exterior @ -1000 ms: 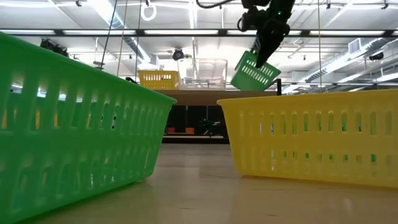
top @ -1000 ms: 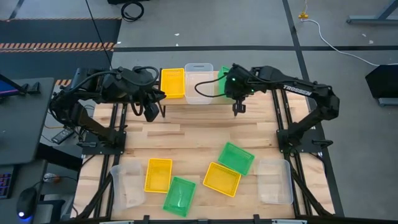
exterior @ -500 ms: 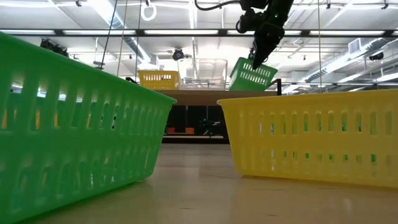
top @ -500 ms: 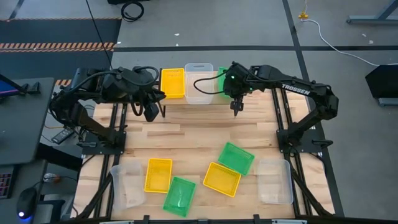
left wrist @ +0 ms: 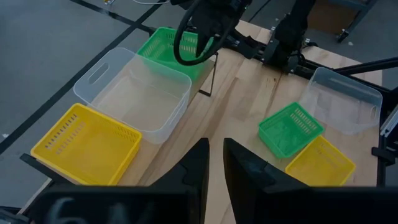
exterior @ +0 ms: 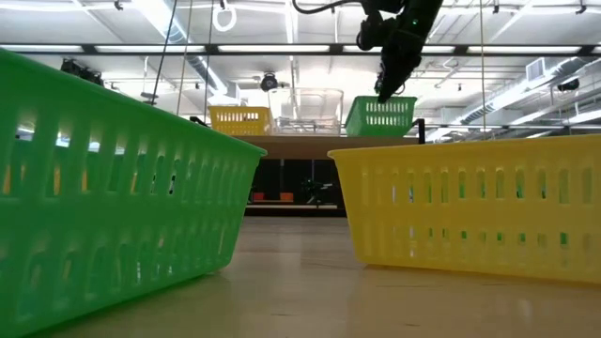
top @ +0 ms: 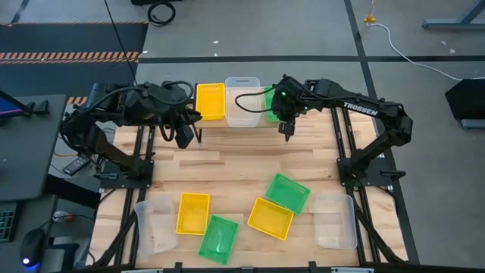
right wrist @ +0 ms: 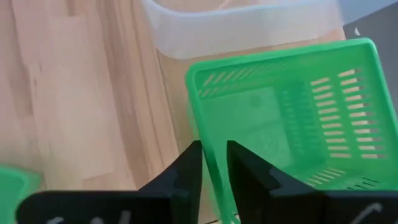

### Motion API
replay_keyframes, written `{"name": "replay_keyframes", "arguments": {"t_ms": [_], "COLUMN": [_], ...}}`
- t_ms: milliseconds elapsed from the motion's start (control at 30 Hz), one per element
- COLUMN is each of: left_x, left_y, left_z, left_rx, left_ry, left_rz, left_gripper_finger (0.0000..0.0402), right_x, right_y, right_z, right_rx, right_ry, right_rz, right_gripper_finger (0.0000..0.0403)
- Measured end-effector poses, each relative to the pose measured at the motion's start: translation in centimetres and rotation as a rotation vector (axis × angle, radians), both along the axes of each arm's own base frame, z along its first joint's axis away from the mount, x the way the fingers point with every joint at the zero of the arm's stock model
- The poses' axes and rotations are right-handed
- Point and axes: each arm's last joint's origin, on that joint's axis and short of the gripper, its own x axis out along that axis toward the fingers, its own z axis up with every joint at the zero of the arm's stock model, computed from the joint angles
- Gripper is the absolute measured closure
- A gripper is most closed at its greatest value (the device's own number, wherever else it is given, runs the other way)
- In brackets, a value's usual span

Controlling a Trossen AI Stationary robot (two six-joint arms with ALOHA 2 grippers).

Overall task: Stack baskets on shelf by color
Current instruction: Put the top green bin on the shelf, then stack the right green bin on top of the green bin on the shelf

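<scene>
Fingers of the right gripper (right wrist: 213, 163) are standing slightly parted astride the near rim of the green basket (right wrist: 292, 118), in the right wrist view. High view: this gripper (top: 287, 135) is hanging at the shelf's right end, beside the clear basket (top: 242, 101) and green basket; the left gripper (top: 184, 137) is waiting near the shelf's left end. Low view: the green basket (exterior: 380, 116) is sitting level on the shelf (exterior: 310, 141). Left wrist view: the left fingers (left wrist: 194, 169) are standing narrowly apart, holding nothing.

Two dark arms (top: 144, 106); black cables; white lettering (right arm (top: 364, 110)).
</scene>
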Motion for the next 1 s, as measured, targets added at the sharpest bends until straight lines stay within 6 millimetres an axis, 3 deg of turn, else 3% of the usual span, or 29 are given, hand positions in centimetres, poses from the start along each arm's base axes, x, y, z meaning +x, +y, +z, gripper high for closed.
{"name": "replay_keyframes", "arguments": {"t_ms": [233,467,567,800,1000], "left_x": [0.0,0.0,0.0,-0.1,-0.1], "left_y": [-0.1,-0.6,-0.6,-0.7,-0.6], "left_z": [0.0,0.0,0.0,0.0,0.0], "left_rx": [0.0,0.002,0.007,0.019,0.02], "left_ry": [0.0,0.0,0.001,0.009,0.005], "left_rz": [-0.007,-0.027,-0.025,-0.028,-0.014], "left_gripper_finger": [0.0349,0.0349,0.0349,0.0349,0.0349], "right_x": [0.2,-0.3,-1.3,-3.6,-4.4], "right_y": [0.0,0.2,0.9,5.2,10.2], "right_z": [0.1,0.1,1.0,4.8,5.2], "right_rx": [0.006,0.025,0.066,0.194,0.21], "right_ry": [-0.028,0.005,0.0,-0.048,-0.031], "right_rz": [0.006,-0.009,-0.062,0.038,0.24], "right_gripper_finger": [0.0278,0.0273,0.0272,0.0272,0.0255]}}
